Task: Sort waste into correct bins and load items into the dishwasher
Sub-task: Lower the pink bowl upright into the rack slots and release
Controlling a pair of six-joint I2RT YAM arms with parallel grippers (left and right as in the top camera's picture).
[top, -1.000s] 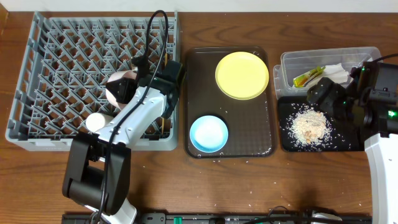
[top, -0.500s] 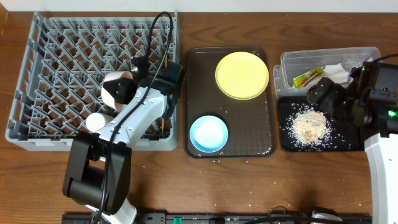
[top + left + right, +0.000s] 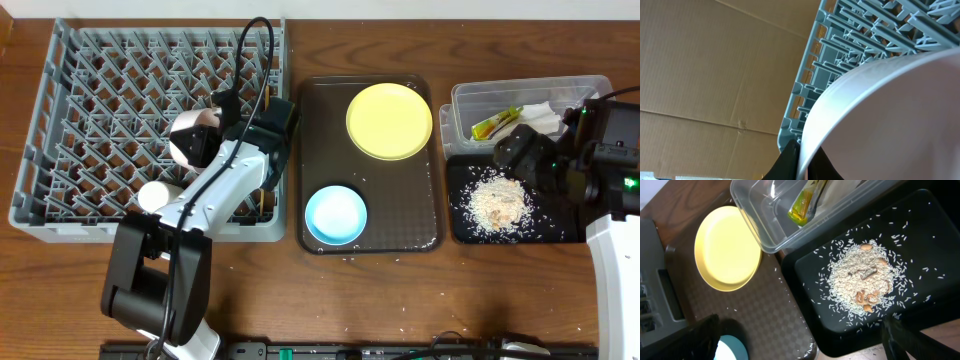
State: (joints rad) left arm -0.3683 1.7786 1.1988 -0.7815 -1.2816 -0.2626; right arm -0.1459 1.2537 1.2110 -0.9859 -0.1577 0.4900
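1. The left gripper [image 3: 207, 135] is gripping the white bowl [image 3: 186, 142] by its rim and tipping it on edge above the dish rack [image 3: 90, 90], probably so it can slot between the pegs.
2. Its jaws are clamped on that rim. In the left wrist view the bowl's wall is filling the lower right of the frame, with two dark fingers pinching its rim.
3. The right gripper [image 3: 802, 339] is hanging over the black tray [image 3: 920, 225], jaws spread wide, carrying and touching nothing.
4. The rice [image 3: 860, 282] is lying heaped in that tray, sorted apart from the wrapper [image 3: 807, 202] and napkin [image 3: 540, 115], which are sitting in the clear tub [image 3: 755, 210].
5. The yellow plate [image 3: 389, 120] and blue bowl [image 3: 335, 214] are waiting on the brown tray [image 3: 400, 200], and the cup [image 3: 153, 195] is resting in the rack.
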